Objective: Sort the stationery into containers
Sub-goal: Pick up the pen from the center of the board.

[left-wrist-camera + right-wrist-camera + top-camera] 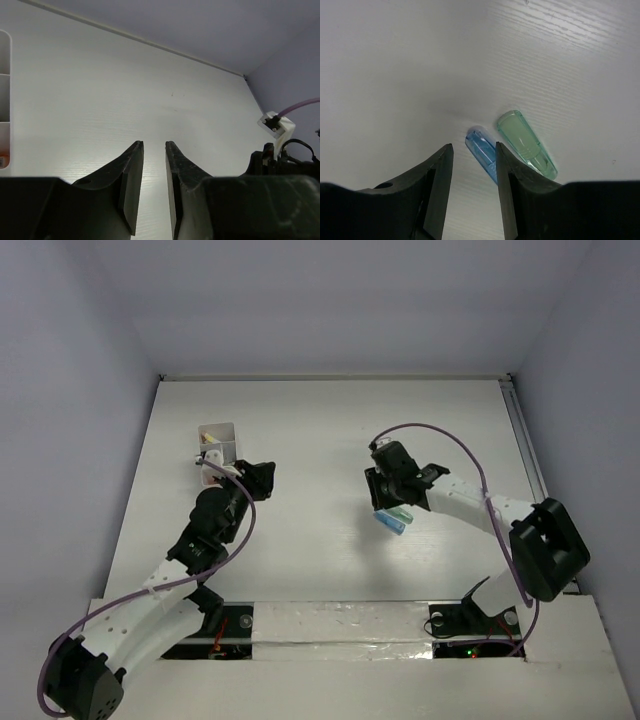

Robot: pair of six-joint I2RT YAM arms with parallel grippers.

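Observation:
A blue marker [483, 151] and a mint-green marker [525, 143] lie side by side on the white table; both also show in the top view, blue [388, 524] and green [403, 512]. My right gripper [473, 146] is open just above them. The blue marker's rounded end shows between the jaws against the right finger, and the green one lies outside that finger. The white organizer box [218, 440] stands at the back left with items inside. My left gripper [262, 476] hovers right of it, jaws slightly apart and empty [154, 143].
The organizer's wall [4, 75] sits at the left edge of the left wrist view, with an orange item [2, 161] in its nearest compartment. The right arm's wrist and purple cable [280, 125] show at the right. White walls enclose the table.

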